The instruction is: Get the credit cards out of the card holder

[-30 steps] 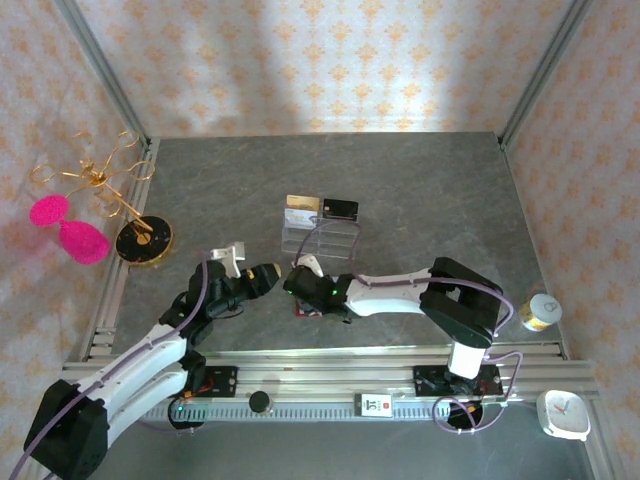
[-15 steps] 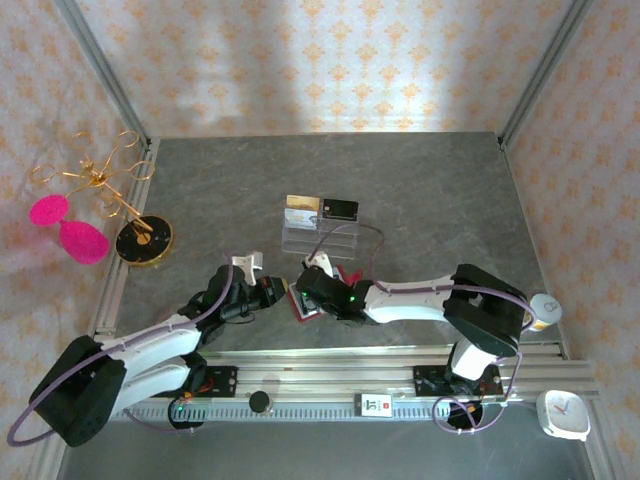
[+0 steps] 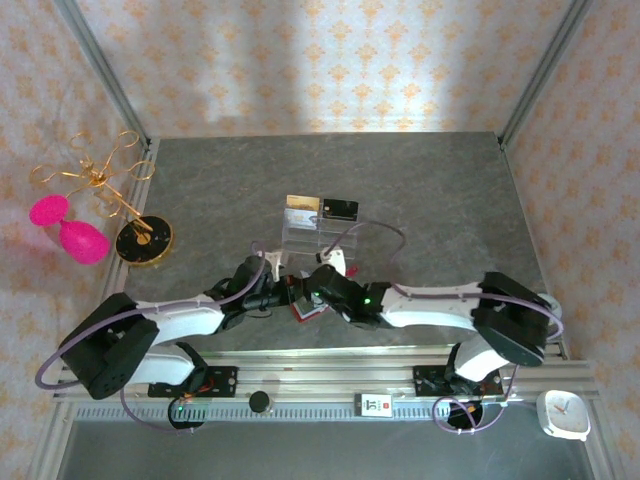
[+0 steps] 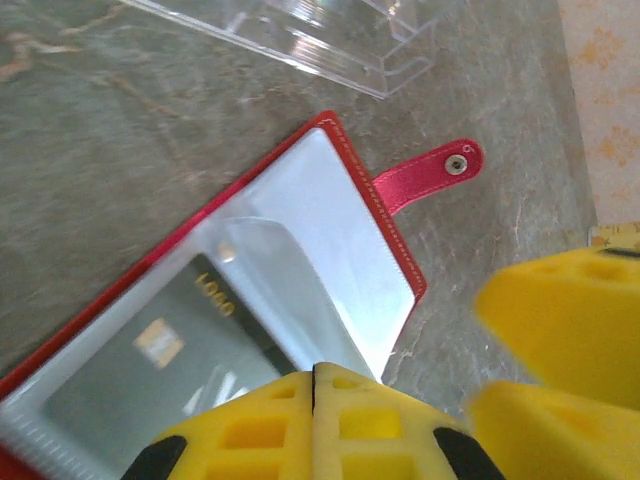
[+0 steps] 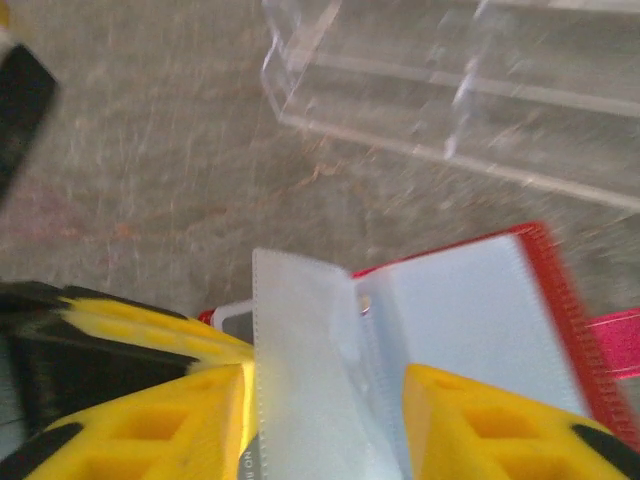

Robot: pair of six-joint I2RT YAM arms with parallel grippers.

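The red card holder (image 4: 345,160) lies open on the grey table, its clear sleeves up and its snap tab (image 4: 430,170) pointing away. A dark credit card (image 4: 170,360) with gold lettering sits inside one sleeve. My left gripper (image 4: 315,385) is shut, its tips over the holder's near edge; I cannot see whether they pinch anything. My right gripper (image 5: 330,420) is open, with one clear sleeve leaf (image 5: 300,350) standing upright between its fingers. From above, both grippers (image 3: 283,290) (image 3: 312,290) meet over the holder (image 3: 308,310).
A clear acrylic stand (image 3: 318,238) sits just behind the holder, with a gold card (image 3: 300,208) and a black card (image 3: 340,209) on it. A gold wire ornament on a round base (image 3: 143,240) stands at the left. A jar (image 3: 541,312) stands at the right edge.
My left gripper has reached right to the holder and shut. My right gripper has opened and risen, and a sleeve leaf now stands between its fingers.
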